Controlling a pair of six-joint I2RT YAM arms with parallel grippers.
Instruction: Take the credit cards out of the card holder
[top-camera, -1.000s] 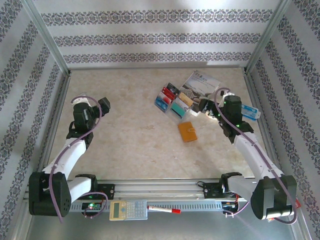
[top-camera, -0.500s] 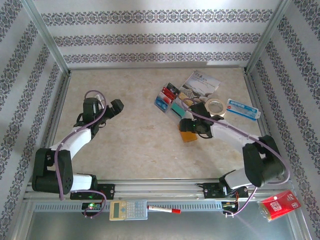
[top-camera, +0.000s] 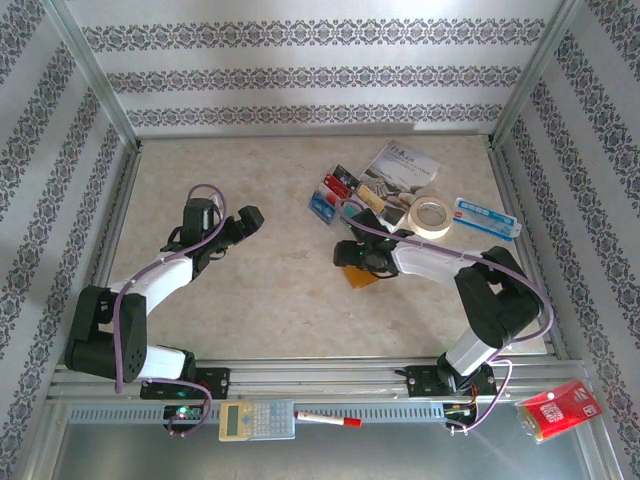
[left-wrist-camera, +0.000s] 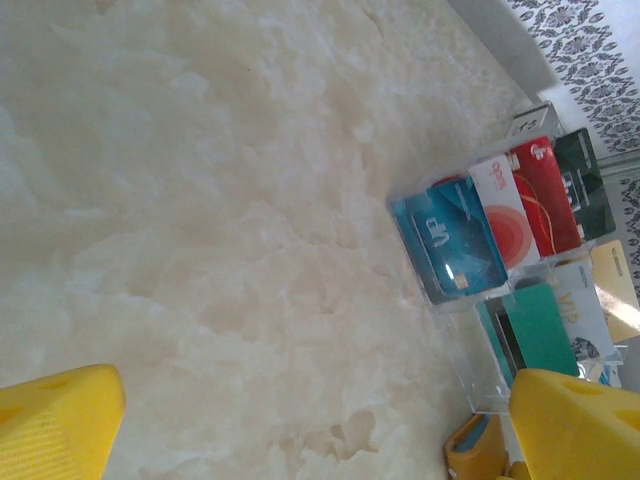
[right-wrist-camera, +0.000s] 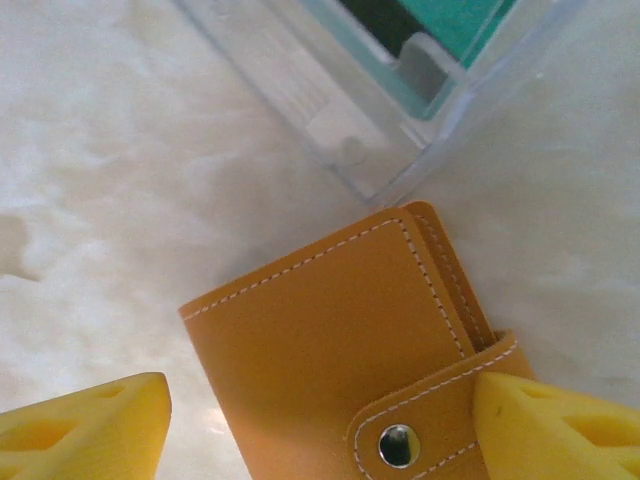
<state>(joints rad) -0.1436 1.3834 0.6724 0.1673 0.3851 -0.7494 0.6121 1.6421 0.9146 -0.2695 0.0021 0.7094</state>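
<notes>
The card holder (right-wrist-camera: 330, 340) is a closed orange wallet with a snapped strap, lying flat on the table; its contents are hidden. In the top view, part of the card holder (top-camera: 363, 279) shows under my right gripper (top-camera: 355, 256). My right gripper (right-wrist-camera: 320, 420) is open and straddles it: the right finger (right-wrist-camera: 560, 430) sits over the strap end, while the left finger (right-wrist-camera: 85, 430) is a little clear of the edge. Credit cards (left-wrist-camera: 455, 245) in blue, red, dark and teal stand in a clear plastic rack (top-camera: 335, 195) just beyond. My left gripper (top-camera: 248, 217) is open over bare table, left of the rack.
A printed brochure (top-camera: 402, 168), a tape roll (top-camera: 432, 215) and a long white-and-blue box (top-camera: 485, 218) lie at the back right. A red packet (top-camera: 560, 408), a calculator (top-camera: 257, 420) and a marker (top-camera: 325, 420) rest on the front rail. Metal frame walls ring the table.
The right arm swung in from the right and came down over the card holder, its jaws narrowing a little. The left arm stretched toward the centre. The card holder shifted slightly left.
</notes>
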